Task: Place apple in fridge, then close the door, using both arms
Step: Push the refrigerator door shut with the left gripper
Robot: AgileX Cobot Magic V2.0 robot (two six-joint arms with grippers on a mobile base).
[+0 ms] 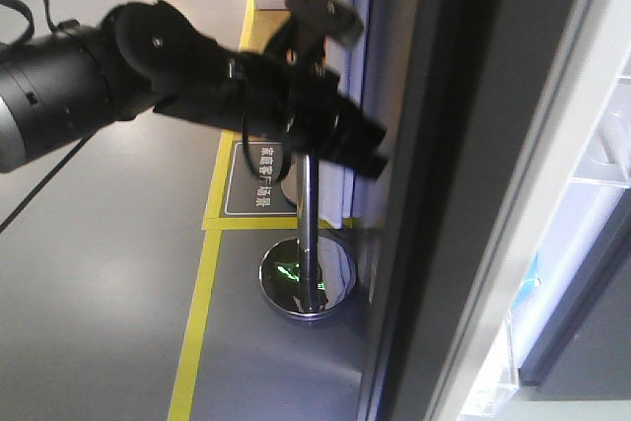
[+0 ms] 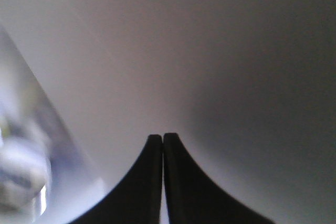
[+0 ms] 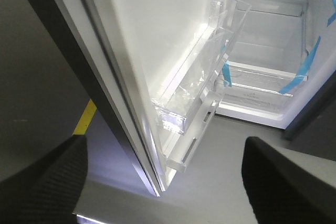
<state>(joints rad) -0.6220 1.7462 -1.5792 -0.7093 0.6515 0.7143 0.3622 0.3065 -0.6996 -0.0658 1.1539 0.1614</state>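
Observation:
The door (image 1: 454, 194) stands open, its dark grey outer face towards the front view. My left arm (image 1: 148, 66) reaches across to that face, with the left gripper (image 1: 380, 150) at the door's surface. In the left wrist view the left gripper (image 2: 163, 137) is shut and empty, tips close against plain grey door (image 2: 210, 51). My right gripper (image 3: 165, 142) hangs open and empty near the door's lower edge. The door's white lining (image 3: 152, 30) carries clear bins (image 3: 205, 66). Beyond is the fridge (image 3: 273, 24), white inside with blue tape (image 3: 299, 72). The apple is out of view.
A chrome post on a round base (image 1: 308, 278) stands just left of the door, below my left arm. A yellow floor line (image 1: 197, 322) and a floor sign (image 1: 258, 179) lie on the grey floor. A black cable (image 1: 30, 204) trails from the arm.

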